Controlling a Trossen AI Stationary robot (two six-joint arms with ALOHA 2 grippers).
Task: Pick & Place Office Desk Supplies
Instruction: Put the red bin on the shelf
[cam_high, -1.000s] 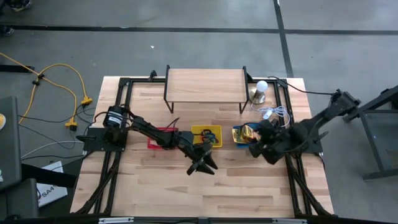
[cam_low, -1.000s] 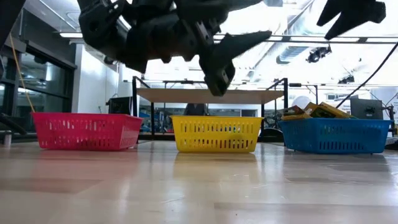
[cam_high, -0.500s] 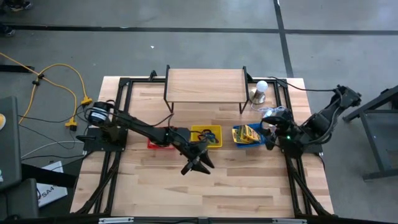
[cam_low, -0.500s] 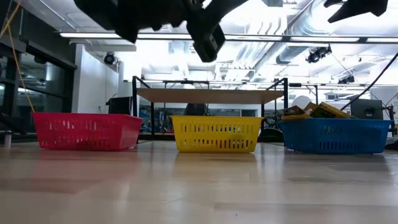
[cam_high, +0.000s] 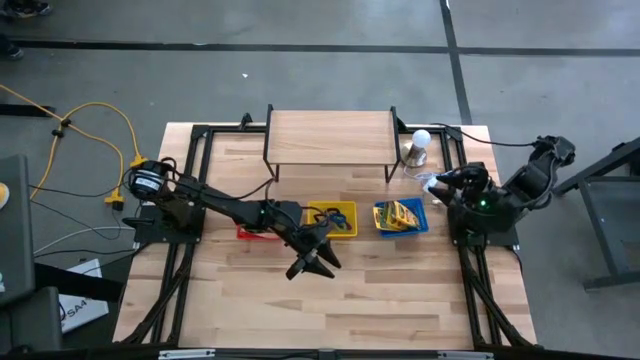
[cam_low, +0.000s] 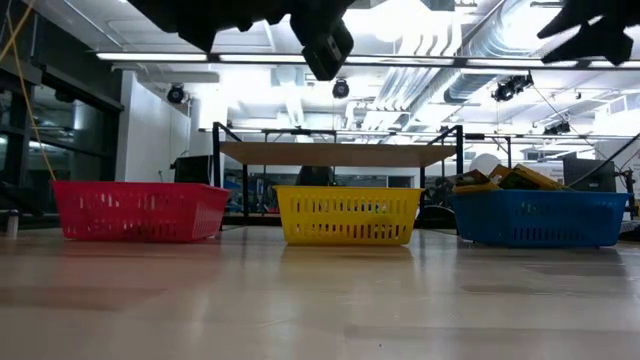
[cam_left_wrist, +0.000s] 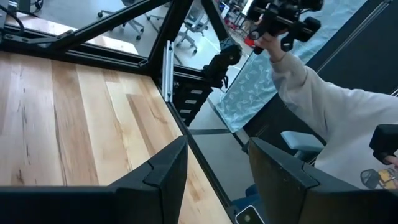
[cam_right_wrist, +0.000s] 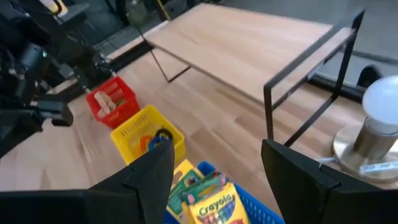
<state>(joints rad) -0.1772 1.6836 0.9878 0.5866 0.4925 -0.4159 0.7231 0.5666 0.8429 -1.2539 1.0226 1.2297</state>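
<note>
Yellow-and-green crayon boxes lie stacked in the blue basket, their tops showing over its rim in the low view. Coloured rings sit in the yellow basket. Chunky tan-pink pieces, like erasers, lie in the red basket. My left gripper hangs open above bare table, just nearer than the yellow basket. My right gripper is open, high at the table's right, beyond the blue basket.
A wooden shelf on black legs stands at the far side. A white bulb on a metal base and thin white wire sit at the far right. A person's sleeve shows beyond the table edge. Bare wood fills the near half.
My left gripper has risen, almost leaving the top of the low view, and drifted a little toward the table's left. My right gripper has drawn back from the near side of the blue basket toward the far right, rising. The baskets have stayed put.
</note>
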